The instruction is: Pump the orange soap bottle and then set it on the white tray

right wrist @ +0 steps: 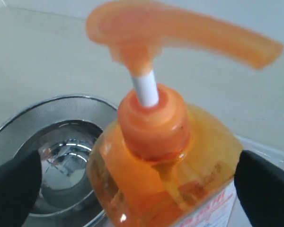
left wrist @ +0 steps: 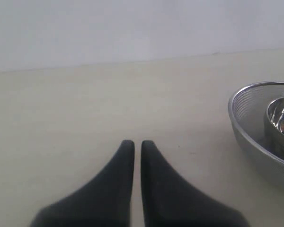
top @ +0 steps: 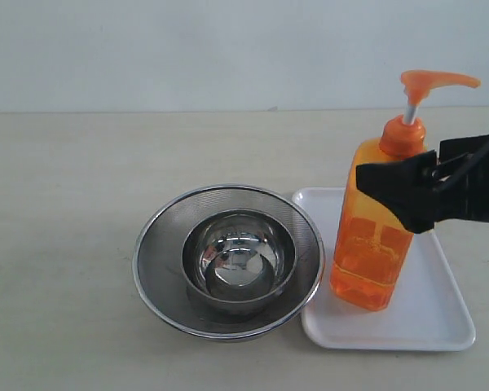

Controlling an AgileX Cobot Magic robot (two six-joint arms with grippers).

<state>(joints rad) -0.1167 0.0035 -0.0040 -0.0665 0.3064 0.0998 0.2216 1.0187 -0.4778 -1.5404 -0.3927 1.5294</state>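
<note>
The orange soap bottle (top: 367, 252) stands on the white tray (top: 440, 326) at the right and leans slightly; its pump head (top: 428, 80) is up on the white stem. My right gripper (top: 389, 183) is open around the bottle's upper body. In the right wrist view the bottle (right wrist: 170, 179) fills the space between the fingers, with one dark fingertip (right wrist: 14, 189) well apart from it and the other close against its side. My left gripper (left wrist: 137, 144) is shut on nothing above bare table and is out of the exterior view.
A round steel mesh strainer (top: 159, 252) holding a steel bowl (top: 239, 257) sits left of the tray, its rim overlapping the tray's edge. The strainer (left wrist: 248, 127) also shows in the left wrist view. Beige tabletop extends left and back.
</note>
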